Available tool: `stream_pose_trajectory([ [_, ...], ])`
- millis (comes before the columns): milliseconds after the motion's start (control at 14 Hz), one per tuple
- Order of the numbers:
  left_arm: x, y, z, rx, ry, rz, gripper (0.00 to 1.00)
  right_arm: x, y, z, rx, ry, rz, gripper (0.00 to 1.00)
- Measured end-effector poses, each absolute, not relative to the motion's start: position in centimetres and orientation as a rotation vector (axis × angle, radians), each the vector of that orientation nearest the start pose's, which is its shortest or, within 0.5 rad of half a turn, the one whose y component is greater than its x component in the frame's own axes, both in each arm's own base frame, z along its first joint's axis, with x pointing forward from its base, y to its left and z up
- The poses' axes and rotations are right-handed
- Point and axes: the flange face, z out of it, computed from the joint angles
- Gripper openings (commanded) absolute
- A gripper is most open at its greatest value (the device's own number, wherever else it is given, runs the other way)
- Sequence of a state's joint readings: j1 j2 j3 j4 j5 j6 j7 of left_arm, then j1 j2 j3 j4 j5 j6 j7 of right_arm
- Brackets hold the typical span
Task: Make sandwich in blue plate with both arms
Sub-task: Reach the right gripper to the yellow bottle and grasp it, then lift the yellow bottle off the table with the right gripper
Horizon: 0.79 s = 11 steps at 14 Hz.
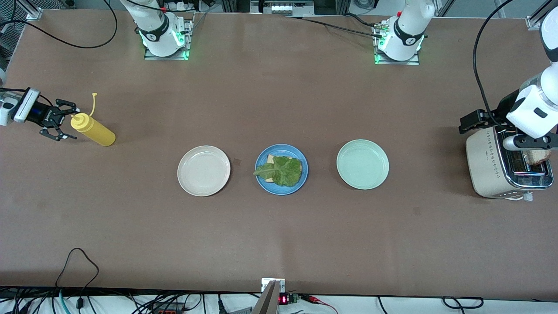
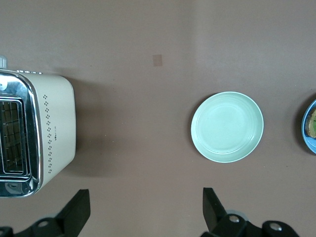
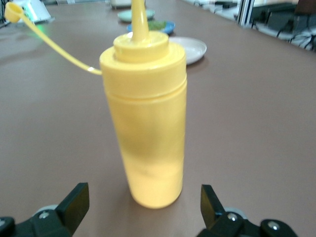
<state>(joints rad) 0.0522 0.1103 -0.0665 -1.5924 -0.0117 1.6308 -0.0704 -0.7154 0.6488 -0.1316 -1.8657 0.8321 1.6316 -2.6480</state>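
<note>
Blue plate (image 1: pixel 281 169), mid-desk, well away from both grippers, carries bread slice under lettuce leaf (image 1: pixel 280 168); right gripper (image 1: pixel 61 120), jaws apart, faces yellow sauce bottle (image 1: pixel 93 129) for squeezing; left gripper (image 1: pixel 529 141), jaws apart, hovers over toaster (image 1: pixel 490 168) holding second slice (image 1: pixel 539 156).

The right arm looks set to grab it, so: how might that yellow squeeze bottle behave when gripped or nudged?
The yellow squeeze bottle stands tall on a narrow base, so a sideways nudge would probably tip it. Its smooth plastic wall likely flexes and may slip. The open cap dangling on its strap suggests a hard squeeze could push sauce out.
</note>
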Motion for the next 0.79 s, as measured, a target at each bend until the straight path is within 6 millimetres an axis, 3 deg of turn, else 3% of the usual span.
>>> stream_pose_trajectory([
  [430,58.8,-0.8,55.6,-3.154,-0.091,0.115,1.0,43.2,-34.7,12.5,-1.675,-1.39,-1.06,1.0],
  [788,58.8,-0.8,55.6,-3.154,-0.091,0.115,1.0,43.2,-35.3,12.2,-1.673,-1.383,-1.091,1.0],
])
